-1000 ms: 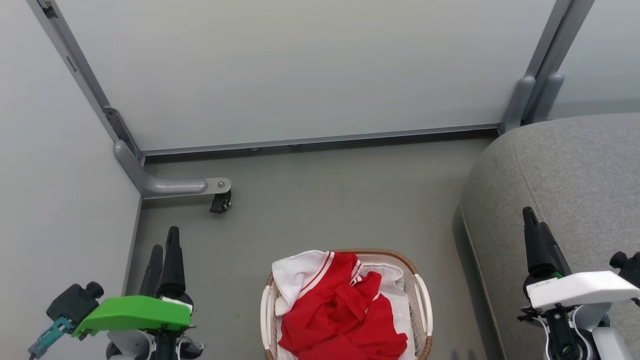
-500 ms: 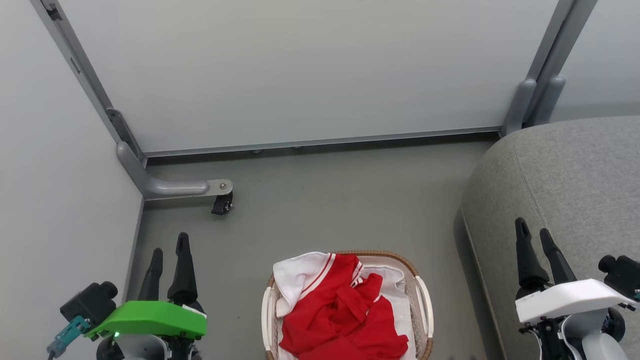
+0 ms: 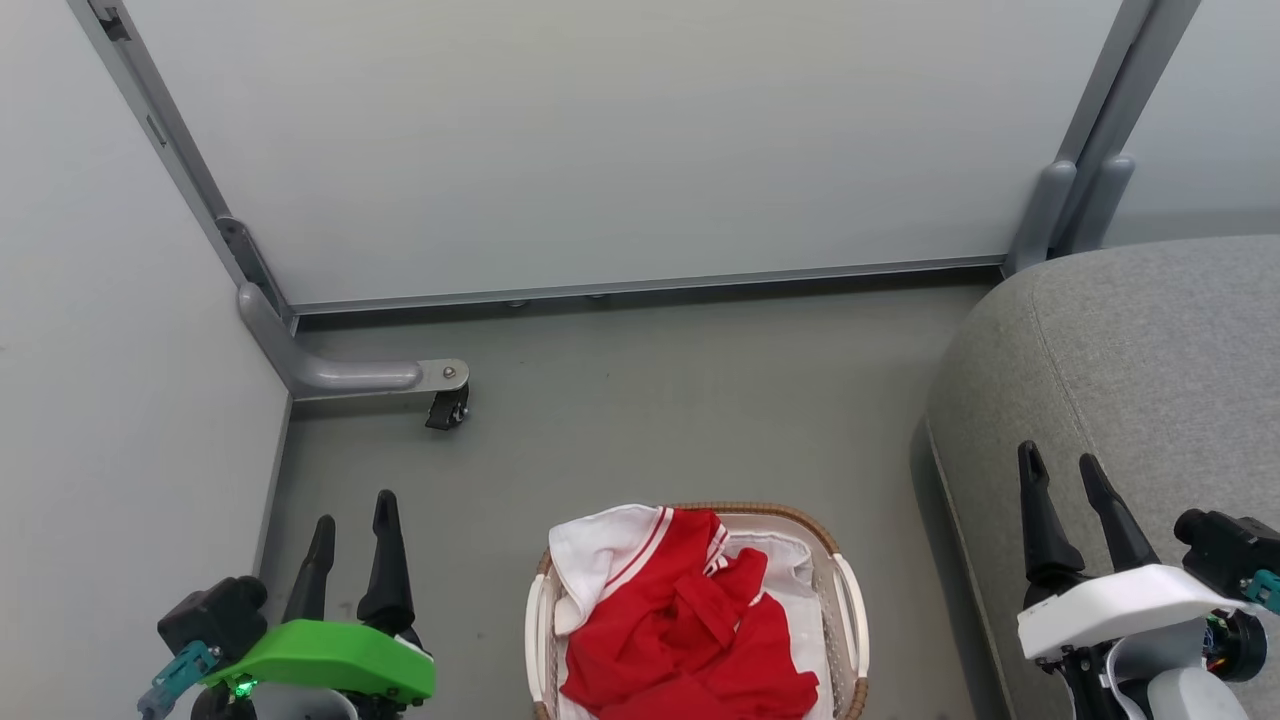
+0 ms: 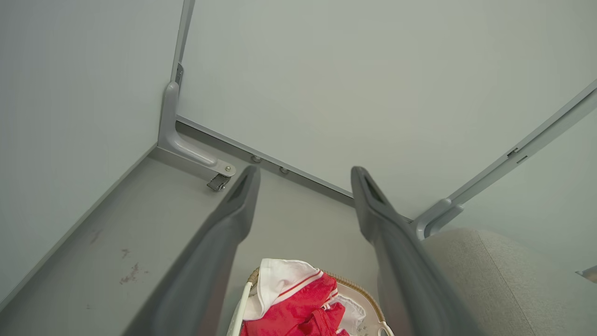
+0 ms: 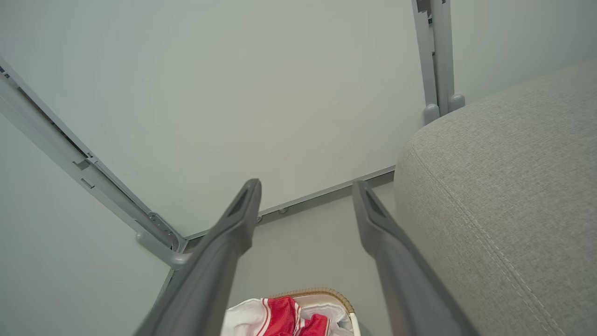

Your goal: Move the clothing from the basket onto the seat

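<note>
Head view: the soft red clothing with white striped sleeves (image 3: 690,630) lies piled in the oval white plastic basket with a brown woven rim (image 3: 850,610), bottom middle. The left tool (image 3: 355,508), bottom left, and the right tool (image 3: 1058,455), bottom right over the big grey fabric sofa (image 3: 1150,360), are open and empty, apart from the clothing.

Left wrist view: the clothing shows at the bottom edge between the spread fingers.

Right wrist view: the clothing is at the bottom middle and the sofa is on the right.

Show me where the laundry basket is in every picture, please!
Head view: the basket sits at the bottom edge, in the middle.
Left wrist view: the basket peeks in at the bottom edge, just right of the middle.
Right wrist view: the basket peeks in at the bottom edge, in the middle.
Shared landmark: the grey sofa is on the basket's right in every view.
</note>
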Controlling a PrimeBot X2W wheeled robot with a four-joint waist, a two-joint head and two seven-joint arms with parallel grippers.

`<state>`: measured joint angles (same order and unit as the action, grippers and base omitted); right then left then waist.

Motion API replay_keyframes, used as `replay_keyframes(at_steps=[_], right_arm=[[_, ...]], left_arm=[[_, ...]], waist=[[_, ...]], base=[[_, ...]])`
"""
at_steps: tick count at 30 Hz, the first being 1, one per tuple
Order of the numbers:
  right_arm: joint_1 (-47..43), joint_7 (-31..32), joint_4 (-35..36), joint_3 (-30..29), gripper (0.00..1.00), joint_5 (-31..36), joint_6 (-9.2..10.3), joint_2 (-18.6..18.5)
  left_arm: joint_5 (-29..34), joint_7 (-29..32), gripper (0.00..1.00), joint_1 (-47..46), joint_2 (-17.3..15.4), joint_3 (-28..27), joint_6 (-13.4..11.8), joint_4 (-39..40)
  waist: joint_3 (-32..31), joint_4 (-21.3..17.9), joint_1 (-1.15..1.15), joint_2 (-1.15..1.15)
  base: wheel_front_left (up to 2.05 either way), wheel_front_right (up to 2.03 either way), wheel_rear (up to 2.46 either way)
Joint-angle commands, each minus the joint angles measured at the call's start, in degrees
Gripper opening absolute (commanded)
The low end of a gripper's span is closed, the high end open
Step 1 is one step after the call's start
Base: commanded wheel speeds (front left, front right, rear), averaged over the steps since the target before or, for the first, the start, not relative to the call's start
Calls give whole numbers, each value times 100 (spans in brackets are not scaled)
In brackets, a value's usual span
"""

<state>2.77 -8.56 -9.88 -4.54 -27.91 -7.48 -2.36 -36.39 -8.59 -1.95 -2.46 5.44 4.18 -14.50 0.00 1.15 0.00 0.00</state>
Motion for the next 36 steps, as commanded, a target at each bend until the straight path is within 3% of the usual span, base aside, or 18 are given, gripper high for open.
replay_keyframes(at_steps=[1, 36], right_arm=[[-51, -61, 49, -2, 100, 205, -1, -43], [-127, -495, -100, -13, 100, 2024, -1, -60]], left_arm=[[154, -56, 100, 36, -42, 8, 20, 8], [1456, -495, 100, 30, -56, 276, 43, -475]], waist=[[0, 4, 0, 0], [43, 76, 0, 0]], base=[[0, 0, 0], [0, 0, 0]])
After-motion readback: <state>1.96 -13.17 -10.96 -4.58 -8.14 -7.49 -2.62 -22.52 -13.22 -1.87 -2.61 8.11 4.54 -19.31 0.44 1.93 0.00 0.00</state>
